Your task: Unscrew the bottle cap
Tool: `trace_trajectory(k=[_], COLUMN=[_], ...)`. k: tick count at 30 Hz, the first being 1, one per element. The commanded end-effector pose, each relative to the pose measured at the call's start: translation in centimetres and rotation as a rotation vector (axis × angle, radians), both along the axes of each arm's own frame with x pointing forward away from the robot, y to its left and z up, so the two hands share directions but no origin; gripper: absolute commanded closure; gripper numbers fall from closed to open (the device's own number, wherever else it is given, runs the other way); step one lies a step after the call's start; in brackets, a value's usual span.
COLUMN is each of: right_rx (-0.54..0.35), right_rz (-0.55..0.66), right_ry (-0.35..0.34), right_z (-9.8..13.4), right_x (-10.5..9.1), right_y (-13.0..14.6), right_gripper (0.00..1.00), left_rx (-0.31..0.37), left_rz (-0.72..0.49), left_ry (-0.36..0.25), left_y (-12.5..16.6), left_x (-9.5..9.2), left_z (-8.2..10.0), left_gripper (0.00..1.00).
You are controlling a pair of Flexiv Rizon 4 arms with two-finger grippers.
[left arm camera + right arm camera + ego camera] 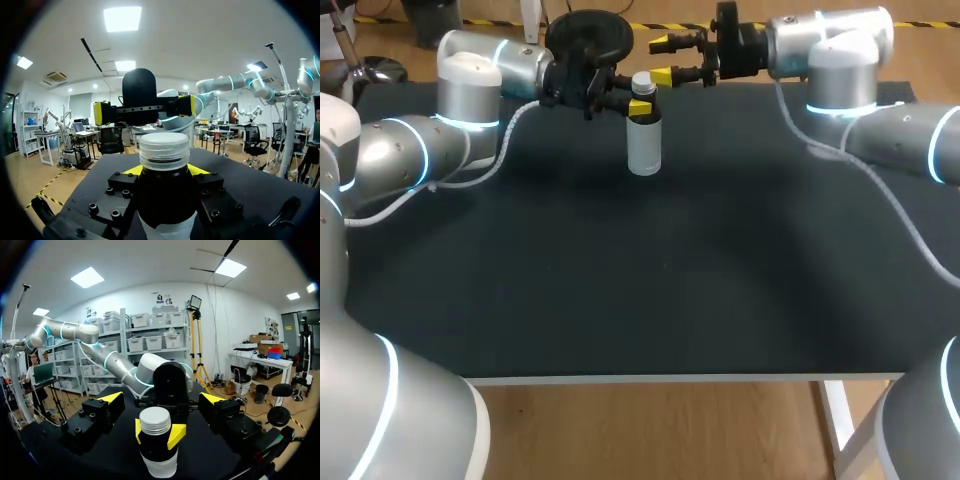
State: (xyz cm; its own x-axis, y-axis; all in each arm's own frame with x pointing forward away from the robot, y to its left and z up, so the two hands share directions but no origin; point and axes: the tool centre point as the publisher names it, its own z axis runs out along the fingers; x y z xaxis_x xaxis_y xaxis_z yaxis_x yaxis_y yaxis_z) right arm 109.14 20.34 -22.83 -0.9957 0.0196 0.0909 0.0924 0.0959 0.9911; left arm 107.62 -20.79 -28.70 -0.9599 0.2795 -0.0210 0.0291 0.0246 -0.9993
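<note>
Head view: bottle (pixel 644 140) upright near the middle of the desk's (pixel 620 280) far edge, cap (pixel 642 82) on, neck pinched by left claw (pixel 638 108); right claw (pixel 665 58) gaping just beside. Left wrist view: clamped from both sides below the cap. Right wrist view: spread wide, touching nothing.

two arms of rounded silver-grey shells, left arm (pixel 410 150) and right arm (pixel 880 120), every joint ringed by a thin glowing pale-blue band. white caps on the upper housings. bulky silver shoulders at 7 and 5 o'clock of the table. thin grey cable (pixel 485 172) looped along the left arm, second cable (pixel 895 210) snaking beside the right. black wrist blocks. round black disc (pixel 588 35) at 11 o'clock from the left gripper (pixel 640 100). boxy black finger bodies studded with dark socket screws (pixel 108 190), wedge-shaped yellow tips (pixel 176 435). right gripper (pixel 663 59) the same: matte black, yellow-tipped.
</note>
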Motion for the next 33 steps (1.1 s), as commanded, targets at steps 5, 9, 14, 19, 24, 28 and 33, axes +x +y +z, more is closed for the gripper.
trace_trajectory(k=[5, 9, 14, 19, 24, 28, 33], right_rx=[-0.037, -0.033, -0.033, -0.031, -0.028, -0.028, -0.027], right_rz=[-0.530, -0.525, -0.518, -0.509, -0.501, -0.496, -0.493], right_ry=[-0.032, -0.025, -0.023, -0.023, -0.024, -0.025, -0.026], right_z=[-1.1, -1.5, -1.7, -2.1, -2.1, -2.2, -2.3], right_x=[-0.1, 0.1, 0.3, 0.5, 0.5, 0.5, 0.5], right_y=[0.4, 0.7, 0.9, 1.1, 1.2, 1.3, 1.3], right_gripper=[0.00, 0.00, 0.00, 0.00, 0.00, 0.00, 0.00], left_rx=[-0.004, -0.004, -0.004, -0.004, -0.004, -0.004, -0.004], left_rz=[-0.073, -0.073, -0.073, -0.073, -0.073, -0.073, -0.073], left_ry=[0.004, 0.004, 0.004, 0.004, 0.004, 0.004, 0.004], left_y=[-0.1, -0.1, -0.1, -0.1, -0.1, -0.1, -0.1], left_x=[0.7, 0.7, 0.7, 0.7, 0.7, 0.7, 0.7], left_z=[-0.3, -0.3, -0.3, -0.3, -0.3, -0.3, -0.3], left_gripper=[1.00, 1.00, 1.00, 1.00, 1.00, 1.00, 1.00])
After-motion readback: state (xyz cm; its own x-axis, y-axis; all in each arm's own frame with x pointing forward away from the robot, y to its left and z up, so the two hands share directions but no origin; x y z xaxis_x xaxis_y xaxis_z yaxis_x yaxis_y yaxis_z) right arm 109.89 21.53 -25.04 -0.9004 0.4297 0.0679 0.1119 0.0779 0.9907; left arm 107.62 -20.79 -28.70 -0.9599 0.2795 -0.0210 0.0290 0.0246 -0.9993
